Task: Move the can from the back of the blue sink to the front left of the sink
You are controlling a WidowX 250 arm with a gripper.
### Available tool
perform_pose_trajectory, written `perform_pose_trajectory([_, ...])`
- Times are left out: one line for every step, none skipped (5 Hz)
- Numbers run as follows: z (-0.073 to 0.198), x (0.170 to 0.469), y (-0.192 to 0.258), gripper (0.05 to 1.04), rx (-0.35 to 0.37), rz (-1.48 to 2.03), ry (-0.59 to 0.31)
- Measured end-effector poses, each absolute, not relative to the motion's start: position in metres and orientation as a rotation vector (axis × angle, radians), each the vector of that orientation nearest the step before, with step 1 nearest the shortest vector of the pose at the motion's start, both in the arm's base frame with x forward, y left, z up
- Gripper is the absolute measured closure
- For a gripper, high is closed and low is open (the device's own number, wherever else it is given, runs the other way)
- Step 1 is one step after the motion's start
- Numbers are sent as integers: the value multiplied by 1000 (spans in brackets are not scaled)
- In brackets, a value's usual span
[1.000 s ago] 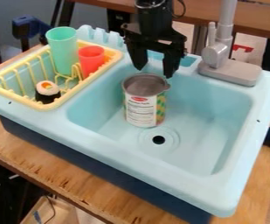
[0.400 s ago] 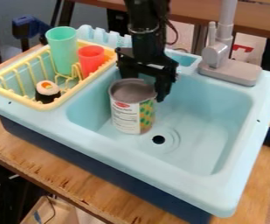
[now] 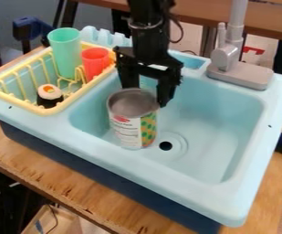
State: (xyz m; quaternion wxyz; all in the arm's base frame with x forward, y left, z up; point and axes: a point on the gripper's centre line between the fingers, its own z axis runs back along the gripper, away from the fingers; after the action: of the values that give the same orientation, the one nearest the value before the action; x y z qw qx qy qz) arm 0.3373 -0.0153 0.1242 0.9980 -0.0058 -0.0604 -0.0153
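Because the light-blue plastic sink's [image 3: 210, 130] floor seems to support it, the open, labelled metal can [image 3: 131, 123] stands upright beside the black two-finger gripper [image 3: 147, 96], whose fingers are apart. The yellow rack [image 3: 12, 101] likely steadies the green plastic cup [image 3: 65, 52].

And here's the can [image 3: 129, 132], standing upright in the sink [image 3: 213, 132], just beside the drain [image 3: 165, 146]! Open top, dull grey inside, white label [image 3: 126, 131] with a red patch, green-and-yellow pattern round towards the drain side.
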Motion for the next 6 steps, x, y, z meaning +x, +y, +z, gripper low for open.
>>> perform_pose_trajectory([126,325,-20,83,-24,-21,-84])
perform_pose_trajectory([121,315,-21,83,-42,4,-30])
perform_pose_trajectory([115,310,-22,83,-69,33,35])
perform_pose_trajectory([118,310,-20,83,-70,49,54])
perform_pose_trajectory([132,318,-21,83,-79,38,4])
perform_pose_trajectory([159,316,-18,83,-67,31,-51])
